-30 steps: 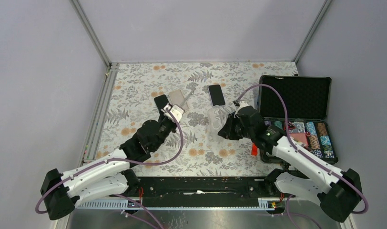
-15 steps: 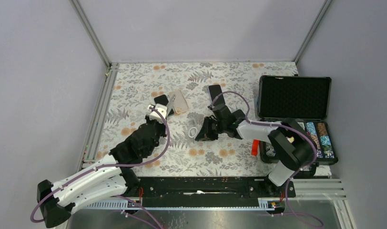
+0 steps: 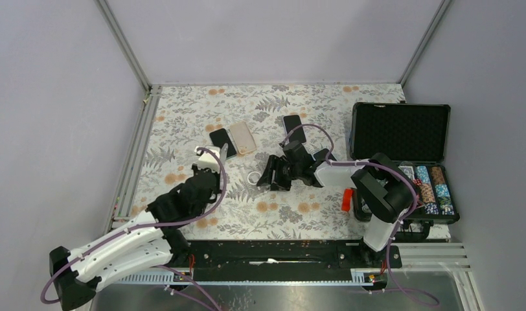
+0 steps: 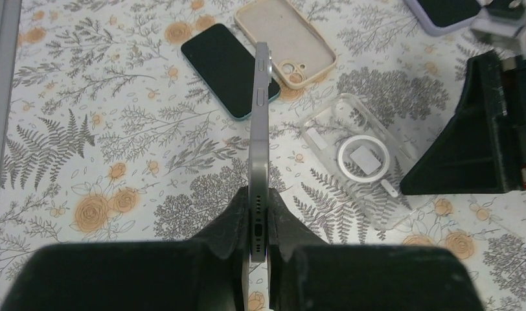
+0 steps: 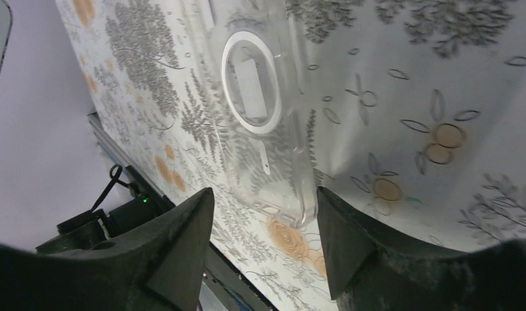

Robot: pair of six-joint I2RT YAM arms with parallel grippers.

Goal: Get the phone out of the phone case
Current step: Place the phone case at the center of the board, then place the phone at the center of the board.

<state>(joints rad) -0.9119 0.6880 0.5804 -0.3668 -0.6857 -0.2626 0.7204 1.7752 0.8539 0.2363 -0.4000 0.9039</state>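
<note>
The phone point(image 4: 260, 129) edge is looking like matt metal, pale silver. The clear case point(image 4: 361, 162) is coming across as glossy see-through plastic. The beige case point(image 4: 276, 32) is looking soft and matt, the dark phone point(image 4: 218, 68) screen is shining like glass, and the left gripper fingers point(image 4: 228, 223) are looking like matt black plastic.

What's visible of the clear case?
The clear case looks like see-through plastic with rounded corners. Its back carries a white ring with a small white patch inside and a short white bar beside it. It is empty and lies flat on the floral cloth. One end sits between the fingers of the open right pincer; whether they touch it I cannot tell.
</note>
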